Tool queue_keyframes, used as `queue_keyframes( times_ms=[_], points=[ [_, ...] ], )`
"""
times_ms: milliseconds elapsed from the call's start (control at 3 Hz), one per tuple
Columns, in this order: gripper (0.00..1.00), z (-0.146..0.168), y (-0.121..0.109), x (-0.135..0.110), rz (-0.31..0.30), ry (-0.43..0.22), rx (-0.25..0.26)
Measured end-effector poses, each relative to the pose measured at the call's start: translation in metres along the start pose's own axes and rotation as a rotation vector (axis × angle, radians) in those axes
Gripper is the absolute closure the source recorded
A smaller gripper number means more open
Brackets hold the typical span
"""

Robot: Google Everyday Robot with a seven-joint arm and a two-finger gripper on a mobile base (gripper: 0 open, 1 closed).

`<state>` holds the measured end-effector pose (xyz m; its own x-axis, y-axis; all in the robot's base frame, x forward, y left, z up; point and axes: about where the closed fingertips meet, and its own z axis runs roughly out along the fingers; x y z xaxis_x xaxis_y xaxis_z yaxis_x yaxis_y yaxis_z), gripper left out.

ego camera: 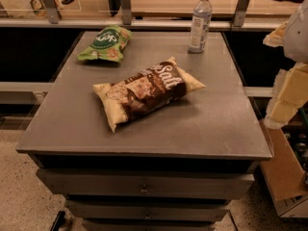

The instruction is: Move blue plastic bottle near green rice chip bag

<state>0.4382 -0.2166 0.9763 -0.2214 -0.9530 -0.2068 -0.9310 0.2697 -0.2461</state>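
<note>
The blue plastic bottle (200, 22) stands upright at the far right corner of the grey table (216, 124); it is clear, with a white cap and a pale label. The green rice chip bag (107, 43) lies flat at the far left of the table, well apart from the bottle. My arm and gripper (285, 97) show as cream-coloured parts at the right edge of the view, off the table's right side and nearer than the bottle. The gripper touches nothing on the table.
A large brown-and-cream "Salt" bag (147, 91) lies in the table's middle, between the two things. A metal rail with posts (126, 6) runs behind the table. A cardboard box (284, 177) stands on the floor at the right. Drawers (144, 186) sit below the tabletop.
</note>
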Motion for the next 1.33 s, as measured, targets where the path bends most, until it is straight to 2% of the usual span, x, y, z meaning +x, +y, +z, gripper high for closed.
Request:
queue_keyframes(
  times_ms=[333, 667, 1000, 1333],
  points=[
    [0.0, 0.0, 0.0, 0.0, 0.0, 0.0, 0.0],
    [0.0, -0.001, -0.004, -0.004, 0.033, -0.016, 0.01],
    [0.0, 0.0, -0.011, -0.013, 0.078, -0.036, 0.026],
    [0.0, 0.003, -0.022, -0.016, 0.177, -0.067, 0.054]
  ],
)
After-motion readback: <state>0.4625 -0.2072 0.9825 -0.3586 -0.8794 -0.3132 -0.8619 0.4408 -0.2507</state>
